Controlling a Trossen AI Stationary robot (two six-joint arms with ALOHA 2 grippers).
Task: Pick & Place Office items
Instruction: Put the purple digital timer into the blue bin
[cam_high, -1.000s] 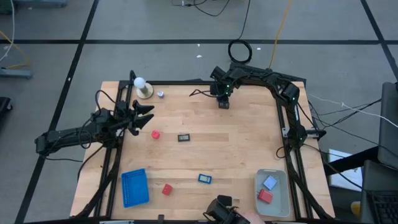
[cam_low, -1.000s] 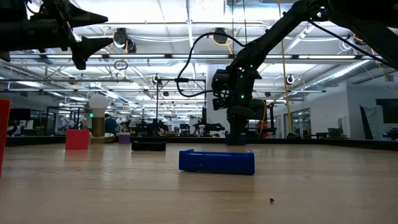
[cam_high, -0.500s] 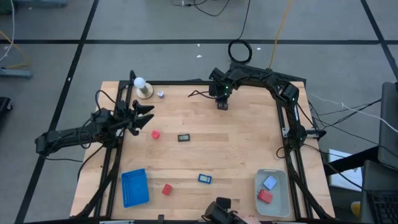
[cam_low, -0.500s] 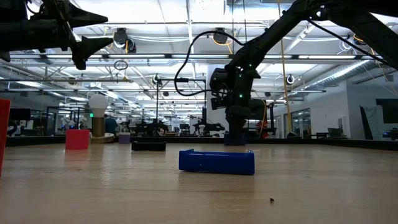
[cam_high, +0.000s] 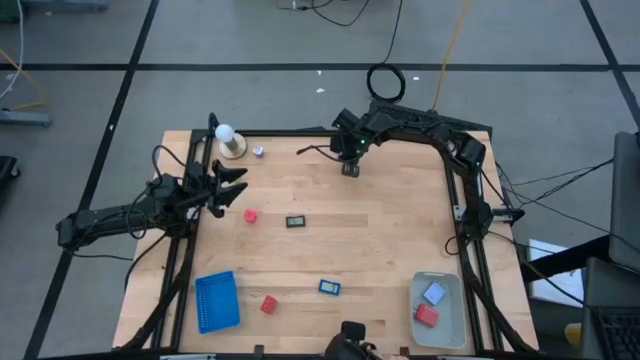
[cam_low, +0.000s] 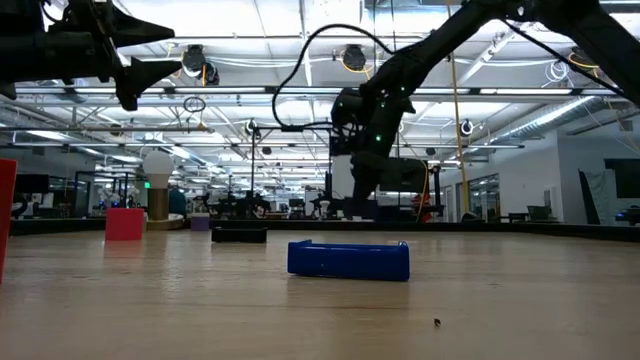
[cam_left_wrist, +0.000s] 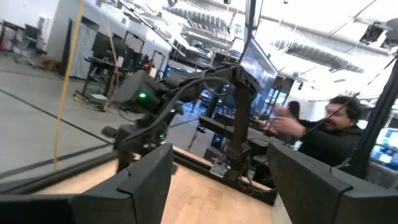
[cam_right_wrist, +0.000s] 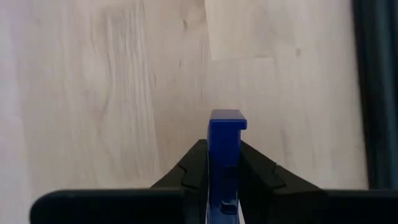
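Observation:
My right gripper (cam_high: 350, 168) is over the table's far side, fingers pointing down, shut on a small blue piece (cam_right_wrist: 227, 146). My left gripper (cam_high: 238, 185) waits open, raised over the table's left edge; its wrist view shows both fingers wide apart (cam_left_wrist: 217, 186). Lying on the wood are a red block (cam_high: 249, 215), a black rectangular piece (cam_high: 296, 221), a blue piece (cam_high: 329, 287), another red block (cam_high: 268, 304) and a tiny pale bit (cam_high: 257, 151). The low view shows the near blue piece (cam_low: 348, 259) and a red block (cam_low: 124, 223). My right gripper pinches the blue piece between its two fingers (cam_right_wrist: 186, 171), coming from above and pointing down. The piece's hooked end (cam_right_wrist: 227, 121) sticks out past the fingertips toward the table. It is lifted clear of the wood.
A blue ribbed tray (cam_high: 216, 300) sits at the near left. A pale bin (cam_high: 437, 308) at the near right holds a pale-blue and a red piece. A white ball on a tan base (cam_high: 230, 140) stands at the far left corner. A person (cam_left_wrist: 323, 134) is beyond the table.
My right gripper has risen from the table at the far side and shifted a little toward the left edge, after closing on the blue piece, which now hangs clear of the wood.

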